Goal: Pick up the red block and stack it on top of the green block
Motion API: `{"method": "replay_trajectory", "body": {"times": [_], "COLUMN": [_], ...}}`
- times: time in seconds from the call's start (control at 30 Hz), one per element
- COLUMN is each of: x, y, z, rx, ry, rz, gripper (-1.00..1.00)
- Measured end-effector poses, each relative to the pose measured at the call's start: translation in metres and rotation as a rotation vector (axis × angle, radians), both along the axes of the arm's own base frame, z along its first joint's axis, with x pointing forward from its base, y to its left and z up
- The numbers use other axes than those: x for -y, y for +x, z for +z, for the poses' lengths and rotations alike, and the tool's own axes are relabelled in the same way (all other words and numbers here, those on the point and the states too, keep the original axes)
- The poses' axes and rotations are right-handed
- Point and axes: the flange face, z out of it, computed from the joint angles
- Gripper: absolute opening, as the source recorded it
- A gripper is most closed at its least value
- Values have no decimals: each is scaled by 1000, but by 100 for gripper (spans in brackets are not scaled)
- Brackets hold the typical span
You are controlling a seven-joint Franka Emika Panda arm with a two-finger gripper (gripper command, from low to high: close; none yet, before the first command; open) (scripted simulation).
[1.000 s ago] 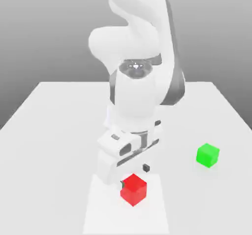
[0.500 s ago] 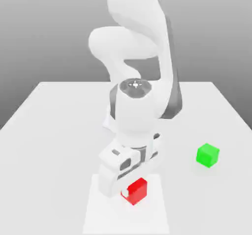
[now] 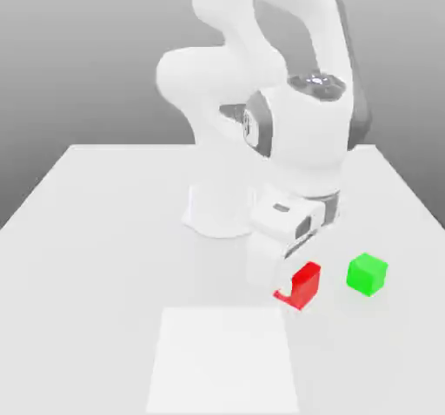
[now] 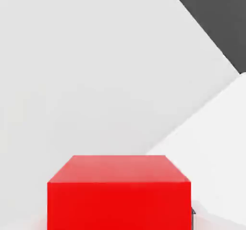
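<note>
The red block (image 3: 302,284) hangs under my white hand, and my gripper (image 3: 294,288) is shut on it, holding it a little above the table. In the hand view the red block (image 4: 119,192) sits close up between the jaws. The green block (image 3: 367,274) rests on the table, just to the exterior view's right of the red block, with a small gap between the two.
A lighter square patch (image 3: 222,361) marks the table near its front edge. The arm's round base (image 3: 219,207) stands behind the hand. The white table (image 3: 96,231) spreads wide to the exterior view's left.
The jaws went from open to shut on the red block. The hand then lifted it off the light patch and carried it toward the exterior view's right, close to the green block.
</note>
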Motion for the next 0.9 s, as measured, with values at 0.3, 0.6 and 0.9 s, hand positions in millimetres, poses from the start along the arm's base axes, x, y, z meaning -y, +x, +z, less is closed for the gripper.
{"method": "replay_trajectory", "body": {"times": [0.3,0.6,0.9], "x": [-108,-118,-118], "y": [-105,-111,-115], "z": [12,-5,-44], "rx": [0,18,12], "ry": [6,-12,-2], "rz": [201,216,220], "gripper": [-100,-100,-100]}}
